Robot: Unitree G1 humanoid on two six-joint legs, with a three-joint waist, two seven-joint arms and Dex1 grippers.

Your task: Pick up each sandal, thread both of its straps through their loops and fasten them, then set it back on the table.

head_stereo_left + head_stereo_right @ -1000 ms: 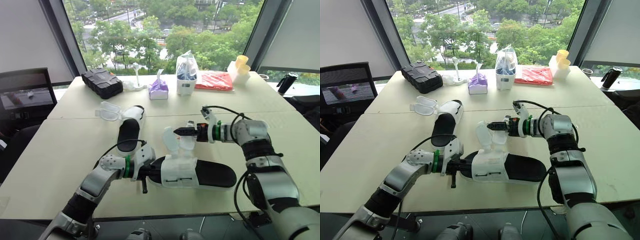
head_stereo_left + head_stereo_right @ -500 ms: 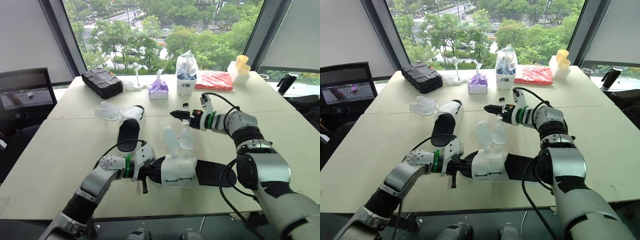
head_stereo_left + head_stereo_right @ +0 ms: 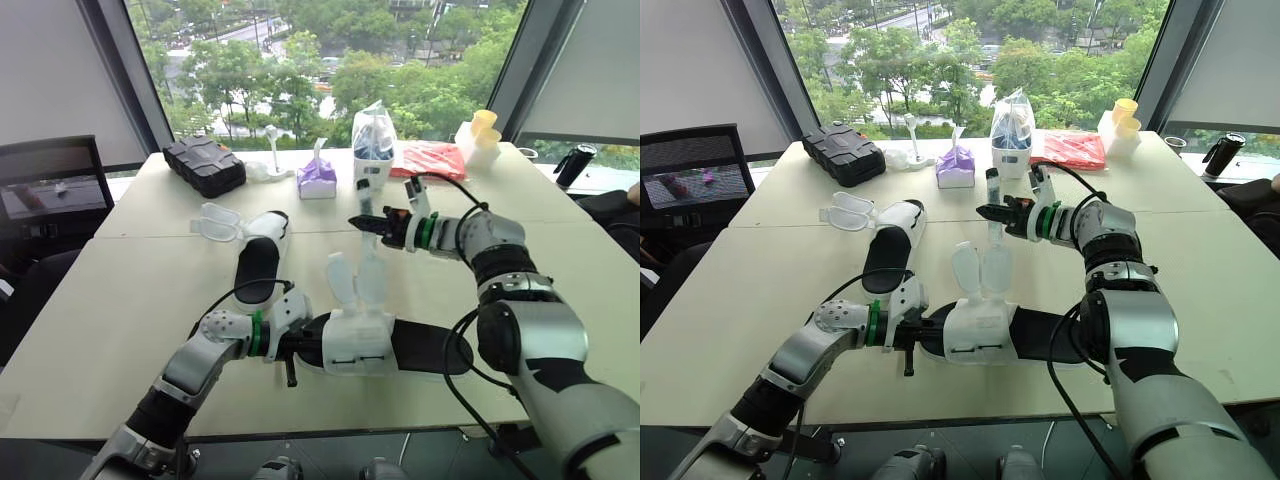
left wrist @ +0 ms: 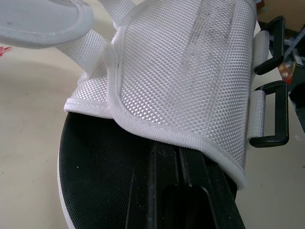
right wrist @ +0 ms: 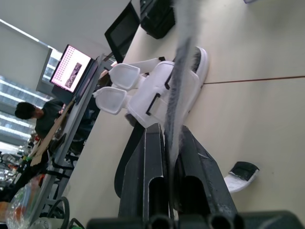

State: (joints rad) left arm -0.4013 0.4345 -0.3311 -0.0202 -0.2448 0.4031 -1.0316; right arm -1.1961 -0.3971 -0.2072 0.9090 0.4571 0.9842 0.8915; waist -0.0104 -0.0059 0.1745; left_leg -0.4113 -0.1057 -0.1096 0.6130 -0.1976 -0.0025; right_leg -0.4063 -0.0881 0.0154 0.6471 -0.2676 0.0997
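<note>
Status: task at an early stage, no sandal fastened.

Near sandal [image 3: 980, 330]: lies on desk [image 3: 1200, 260] at its front edge. L pincer [image 3: 905, 338] grips it at the toe end. In the L wrist view the fingers are pressed together, running in over the black footbed under the white upper. Both loops [image 4: 272, 114] on its side are empty, so nothing is threaded. Two flaps [image 3: 968, 268] stand up from its upper, unfastened.

R pincer [image 3: 990, 212]: raised above near sandal, on the far side of it, closed on a thin strap [image 3: 992, 190] that stands vertical. The R wrist view shows the strap edge-on, nipped between the two fingers. Where the strap's lower end joins the upper: cannot tell.

Far sandal [image 3: 890, 250]: beyond near sandal and to its left, flat on desk. Its flaps [image 3: 845, 212] are splayed outward, open, and neither pincer is on it.

Judgement: step in hand is strap 1 of near sandal, being brought toward its loop. Left to do:
- Thread and fasten both straps
- Set sandal down
- Repeat in full for far sandal

Markings: no brand or legible writing found. Faint grey marks on near sandal's woven upper in the L wrist view are unreadable. Packs at desk's back edge, beyond near sandal, are too small to read.
</note>
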